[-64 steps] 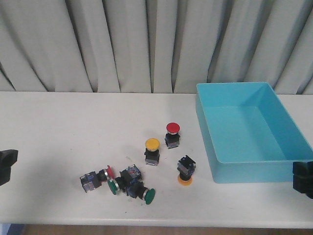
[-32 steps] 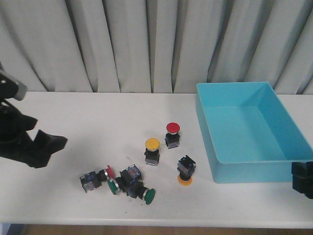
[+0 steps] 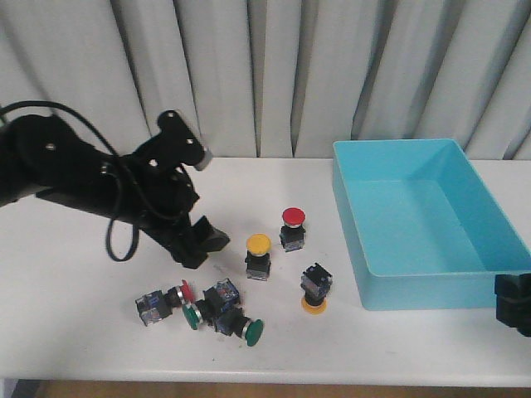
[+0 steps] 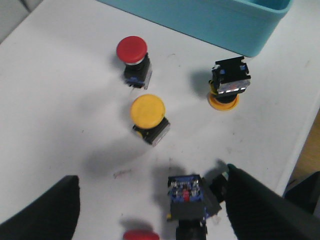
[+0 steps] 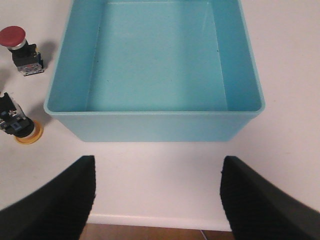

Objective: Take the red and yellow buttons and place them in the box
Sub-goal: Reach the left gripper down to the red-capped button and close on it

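Note:
A red button [image 3: 293, 227] and a yellow button [image 3: 259, 254] stand upright mid-table. Another yellow button [image 3: 315, 290] rests cap-down, and a red-capped one [image 3: 166, 298] lies on its side. The turquoise box [image 3: 415, 286] stands at the right, with nothing in it. My left gripper [image 3: 203, 246] is open and empty, hovering just left of the upright yellow button. In the left wrist view it [image 4: 150, 210] is over a dark switch body [image 4: 187, 192], with the yellow button [image 4: 148, 111] and red button [image 4: 132, 50] beyond. My right gripper [image 5: 157, 200] is open and empty before the box [image 5: 150, 125].
Two green-capped buttons [image 3: 192, 316] [image 3: 253, 331] lie in the cluster near the table's front edge with the dark switch body [image 3: 222, 297]. A grey curtain hangs behind the table. The right gripper [image 3: 514, 303] shows only partly at the lower right edge.
My left arm has swung in from the left edge, across the table, to just left of the upright yellow button. The right gripper and the buttons have not moved.

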`<state>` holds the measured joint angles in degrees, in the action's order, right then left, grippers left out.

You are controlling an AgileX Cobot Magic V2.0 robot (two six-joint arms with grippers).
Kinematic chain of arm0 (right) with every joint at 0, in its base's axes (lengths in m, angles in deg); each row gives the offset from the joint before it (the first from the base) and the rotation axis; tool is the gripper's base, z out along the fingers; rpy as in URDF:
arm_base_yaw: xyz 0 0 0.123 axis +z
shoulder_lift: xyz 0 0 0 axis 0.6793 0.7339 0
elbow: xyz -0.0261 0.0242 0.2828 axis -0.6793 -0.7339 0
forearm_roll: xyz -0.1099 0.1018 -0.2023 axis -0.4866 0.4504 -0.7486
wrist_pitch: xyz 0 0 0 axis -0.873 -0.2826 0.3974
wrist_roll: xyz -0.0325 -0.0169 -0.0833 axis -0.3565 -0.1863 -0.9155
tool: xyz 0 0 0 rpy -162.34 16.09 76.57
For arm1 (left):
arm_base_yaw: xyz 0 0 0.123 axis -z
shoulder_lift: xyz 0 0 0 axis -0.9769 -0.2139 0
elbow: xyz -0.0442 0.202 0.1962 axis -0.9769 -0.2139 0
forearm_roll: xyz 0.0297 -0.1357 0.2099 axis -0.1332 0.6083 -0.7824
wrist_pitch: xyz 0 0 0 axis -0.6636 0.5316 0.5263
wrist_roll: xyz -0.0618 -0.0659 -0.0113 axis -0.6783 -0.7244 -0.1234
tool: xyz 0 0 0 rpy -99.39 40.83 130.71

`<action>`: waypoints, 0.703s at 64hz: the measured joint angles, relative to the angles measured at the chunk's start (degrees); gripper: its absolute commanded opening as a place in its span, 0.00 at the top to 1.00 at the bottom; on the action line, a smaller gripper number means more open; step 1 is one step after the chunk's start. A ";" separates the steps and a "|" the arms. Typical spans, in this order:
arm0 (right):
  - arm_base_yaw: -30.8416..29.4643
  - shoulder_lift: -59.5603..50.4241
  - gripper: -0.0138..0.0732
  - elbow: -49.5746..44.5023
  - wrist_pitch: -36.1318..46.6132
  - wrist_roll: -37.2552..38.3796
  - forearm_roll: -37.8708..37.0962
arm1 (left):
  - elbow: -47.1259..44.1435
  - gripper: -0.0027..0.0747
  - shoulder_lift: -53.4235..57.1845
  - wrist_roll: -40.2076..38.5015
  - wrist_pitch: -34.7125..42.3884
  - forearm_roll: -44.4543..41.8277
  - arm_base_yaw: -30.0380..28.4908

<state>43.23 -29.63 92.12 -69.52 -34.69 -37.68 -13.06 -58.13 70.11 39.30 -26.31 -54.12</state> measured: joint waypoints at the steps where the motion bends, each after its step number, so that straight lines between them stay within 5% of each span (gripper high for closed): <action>1: 0.00 0.00 0.26 0.00 0.00 0.00 0.00 | 0.64 0.23 -1.18 0.30 0.00 0.00 0.34; 45: 0.00 0.00 0.27 0.00 0.00 0.00 0.05 | 33.73 0.23 -33.09 7.20 -2.17 0.02 5.44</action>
<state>43.23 -29.63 92.12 -69.52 -34.69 -37.63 20.66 -91.23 77.32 37.13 -26.29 -48.68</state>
